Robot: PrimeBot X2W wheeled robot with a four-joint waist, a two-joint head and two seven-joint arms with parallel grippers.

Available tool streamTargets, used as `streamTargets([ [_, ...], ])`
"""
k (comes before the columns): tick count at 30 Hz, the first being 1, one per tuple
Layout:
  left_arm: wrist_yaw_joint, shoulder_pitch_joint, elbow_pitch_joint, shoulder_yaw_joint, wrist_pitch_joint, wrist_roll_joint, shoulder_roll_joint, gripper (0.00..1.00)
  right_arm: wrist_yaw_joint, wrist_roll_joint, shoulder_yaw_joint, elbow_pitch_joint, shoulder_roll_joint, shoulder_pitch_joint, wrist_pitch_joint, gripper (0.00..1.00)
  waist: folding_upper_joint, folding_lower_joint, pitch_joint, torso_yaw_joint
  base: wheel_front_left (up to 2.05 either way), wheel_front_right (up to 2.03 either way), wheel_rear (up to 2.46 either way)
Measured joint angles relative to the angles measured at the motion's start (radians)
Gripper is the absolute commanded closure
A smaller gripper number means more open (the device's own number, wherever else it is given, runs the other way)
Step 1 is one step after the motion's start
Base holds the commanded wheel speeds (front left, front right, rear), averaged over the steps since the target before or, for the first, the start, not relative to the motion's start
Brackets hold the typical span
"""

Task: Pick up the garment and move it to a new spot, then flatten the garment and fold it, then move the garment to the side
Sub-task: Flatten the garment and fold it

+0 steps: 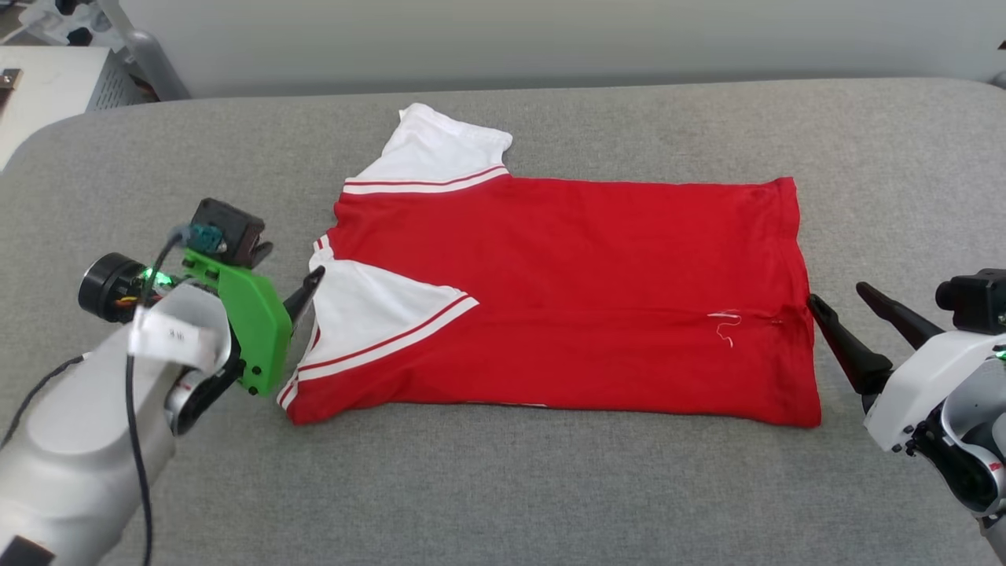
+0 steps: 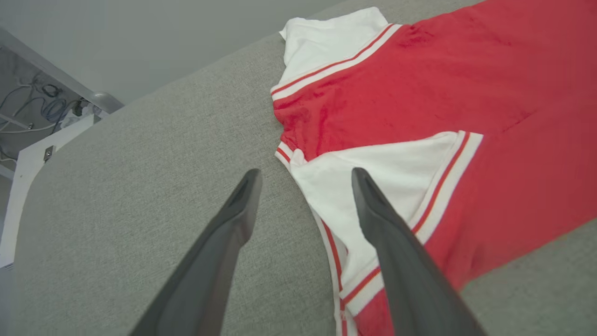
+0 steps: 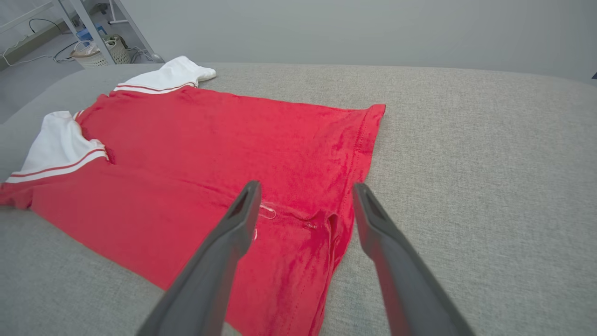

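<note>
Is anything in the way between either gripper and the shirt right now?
Nothing visible. The left gripper hangs open at the sleeve end of the garment, and the right gripper is open at its hem end, with just bare grey padded surface around.

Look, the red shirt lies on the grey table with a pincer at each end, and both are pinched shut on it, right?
No. The red shirt lies on the grey table with a pincer at each end, but both are open, holding nothing: the wrist views show the left pincer and right pincer spread wide.
</note>
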Motion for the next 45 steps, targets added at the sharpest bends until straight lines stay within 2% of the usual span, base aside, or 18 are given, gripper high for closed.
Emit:
streamTargets([
  [4, 0.0, -0.039, -0.122, -0.078, 0.25, -0.178, 0.084, 0.0, 0.0, -0.018, -0.016, -0.019, 0.018, 0.019, 0.022, 0.0, 0.0, 0.0, -0.016, 0.0, 0.0, 0.0, 0.0],
  [8, 0.0, -0.067, -0.179, -0.114, 0.447, -0.303, 0.139, 0.0, 0.0, -0.029, -0.031, -0.038, 0.036, 0.034, 0.044, 0.0, 0.0, 0.0, -0.02, -0.008, 0.0, 0.0, 0.0],
  [14, 0.0, -0.07, -0.182, -0.157, 0.584, -0.369, 0.153, 0.0, 0.0, -0.042, -0.048, -0.061, 0.049, 0.039, 0.067, 0.0, 0.0, 0.0, -0.01, -0.028, 0.0, 0.0, 0.0],
  [22, 0.0, -0.06, -0.099, -0.206, 0.607, -0.363, 0.148, 0.0, 0.0, -0.054, -0.053, -0.079, 0.069, 0.039, 0.082, 0.0, 0.0, 0.0, 0.028, -0.055, 0.0, 0.0, 0.0],
  [28, 0.0, -0.03, -0.03, -0.216, 0.582, -0.373, 0.115, 0.0, 0.0, -0.061, -0.053, -0.087, 0.073, 0.026, 0.091, 0.0, 0.0, 0.0, 0.061, -0.074, 0.0, 0.0, 0.0],
  [34, 0.0, -0.031, 0.002, -0.234, 0.563, -0.38, 0.111, 0.0, 0.0, -0.061, -0.05, -0.088, 0.076, 0.02, 0.097, 0.0, 0.0, 0.0, 0.08, -0.084, 0.0, 0.0, 0.0],
  [35, 0.0, -0.031, 0.006, -0.238, 0.562, -0.389, 0.11, 0.22, 0.0, -0.061, -0.049, -0.088, 0.075, 0.019, 0.1, 0.0, 0.0001, 0.0, 0.079, -0.085, 0.0, 0.0, 0.0],
  [36, 0.0, -0.032, 0.008, -0.242, 0.56, -0.393, 0.109, 0.63, 0.0, -0.061, -0.049, -0.088, 0.074, 0.018, 0.1, 0.0, 0.0, 0.0, 0.078, -0.085, 0.0, 0.0, 0.0],
  [37, 0.0, -0.033, 0.012, -0.249, 0.552, -0.395, 0.108, 1.0, 0.0, -0.061, -0.05, -0.088, 0.072, 0.016, 0.101, 0.0, 0.0, 0.0, 0.075, -0.085, 0.0, 0.0, 0.0],
  [42, 0.0, -0.035, 0.016, -0.279, 0.505, -0.402, 0.094, 1.0, 0.0, -0.061, -0.051, -0.096, 0.044, 0.004, 0.117, 0.0, 0.0, 0.0, 0.053, -0.076, 0.0, 0.0, 0.0],
  [43, 0.0, -0.035, 0.006, -0.299, 0.467, -0.404, 0.1, 1.0, 0.0, -0.066, -0.042, -0.11, -0.008, -0.026, 0.173, 0.0, 0.0, 0.0, 0.032, -0.068, 0.0, 0.0, 0.0],
  [45, 0.0, -0.035, -0.01, -0.312, 0.451, -0.404, 0.109, 1.0, 0.0, -0.065, -0.027, -0.123, -0.041, -0.055, 0.238, 0.0, 0.0, 0.0, 0.024, -0.062, 0.0, 0.0, 0.0],
])
